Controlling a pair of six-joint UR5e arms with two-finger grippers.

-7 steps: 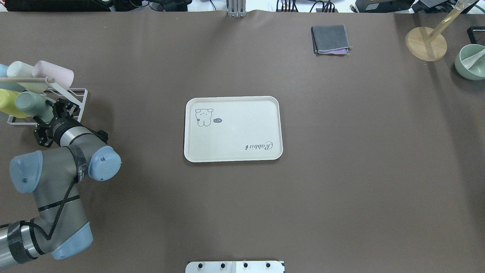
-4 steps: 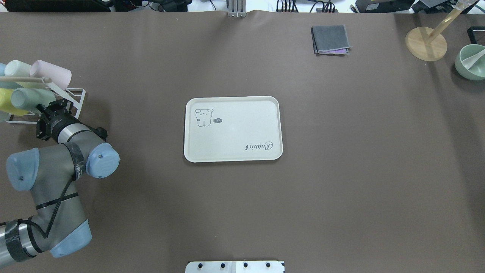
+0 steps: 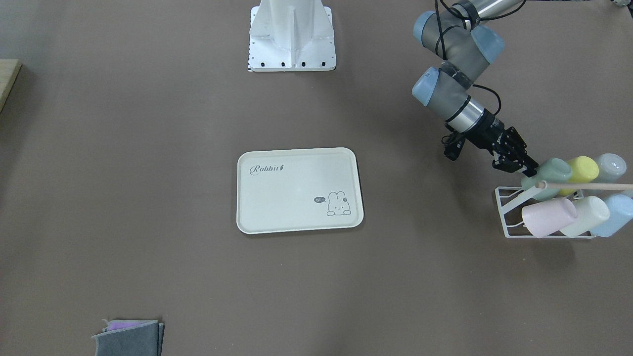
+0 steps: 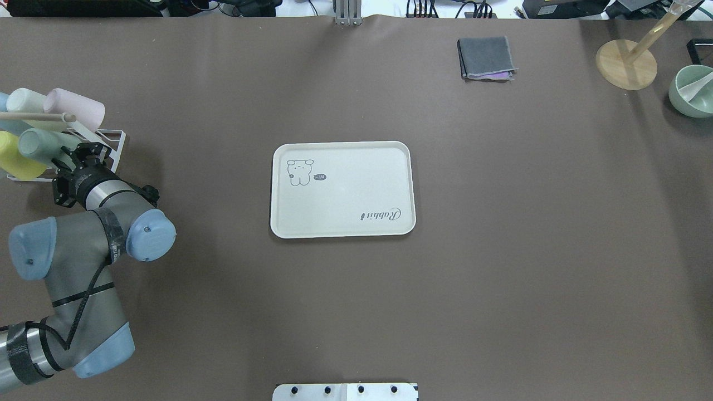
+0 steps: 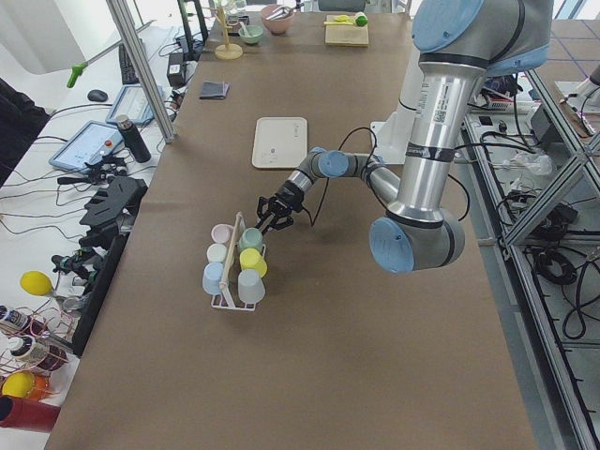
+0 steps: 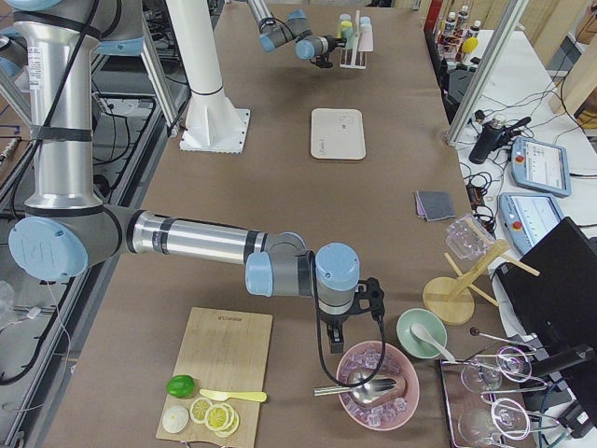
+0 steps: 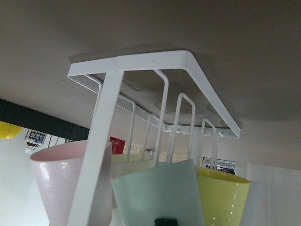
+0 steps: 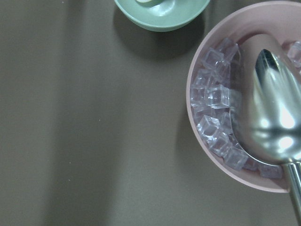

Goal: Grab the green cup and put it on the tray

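The green cup (image 4: 36, 142) (image 3: 551, 171) (image 7: 157, 193) lies tilted on a white wire rack (image 4: 108, 136) at the table's left end, among other pastel cups. My left gripper (image 4: 75, 153) (image 3: 521, 168) is at the cup's near end and touches it. A black fingertip (image 7: 165, 221) sits against the cup's wall, but I cannot tell whether the fingers clamp it. The cream tray (image 4: 345, 192) (image 3: 296, 193) lies bare at mid-table, well apart from the rack. My right gripper (image 6: 340, 329) hangs far off over a bowl of ice; I cannot tell its state.
Pink (image 4: 78, 108), yellow (image 4: 14, 159) and pale cups share the rack under a wooden rod (image 4: 39, 117). A folded grey cloth (image 4: 486, 57), a wooden stand (image 4: 626, 64) and a green bowl (image 4: 692, 89) sit at the far right. The pink ice bowl (image 8: 235, 117) holds a metal scoop.
My left arm moved slightly left at the rack. The green cup and the rack shifted left with it. Over the last half second almost nothing moved.
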